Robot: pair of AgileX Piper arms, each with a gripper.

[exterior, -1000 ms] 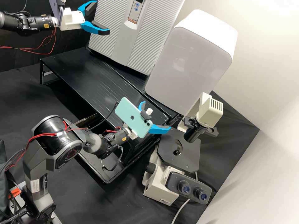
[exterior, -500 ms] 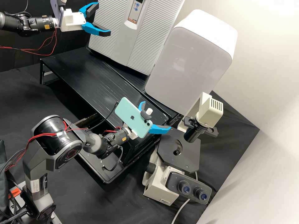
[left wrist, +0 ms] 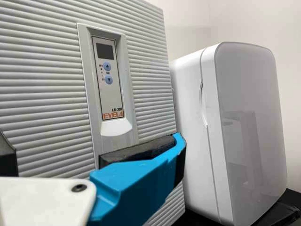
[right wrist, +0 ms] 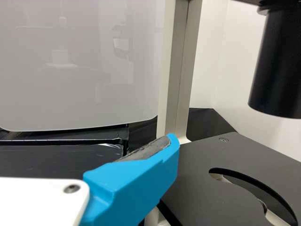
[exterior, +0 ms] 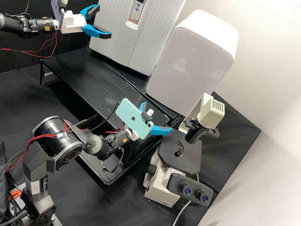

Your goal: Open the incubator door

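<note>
Here's the scene, and the incubator [exterior: 109,47] holds twelve o'clock in the high view, grey, ribbed, and leaning in the frame. Its door [exterior: 150,40] looks shut, with the panel [exterior: 137,9] set down the middle strip, screen dark and two blue buttons below it.

Over at eleven o'clock, there's the left claw [exterior: 97,21]! It's wide open, its dark pads well apart, and it has hold of nothing. It hangs in front of the incubator's ribbed face, the panel between two and three o'clock from it. The left wrist view puts one blue finger [left wrist: 136,183] across that face; whether it touches, I can't tell.

To the middle now, and the right claw [exterior: 156,117] is spread wide too, nothing in its grip. A mint phone [exterior: 133,118] rides on that arm, at nine o'clock from the claw and partly covering it. From this claw the microscope [exterior: 161,188] sits at five o'clock, its flat black stage [exterior: 191,160] nearest.

At one o'clock in the high view stands the white box [exterior: 185,66], close beside the incubator. And round at ten, the black stand [exterior: 78,69] stretches out, between seven and eight o'clock from the incubator.
</note>
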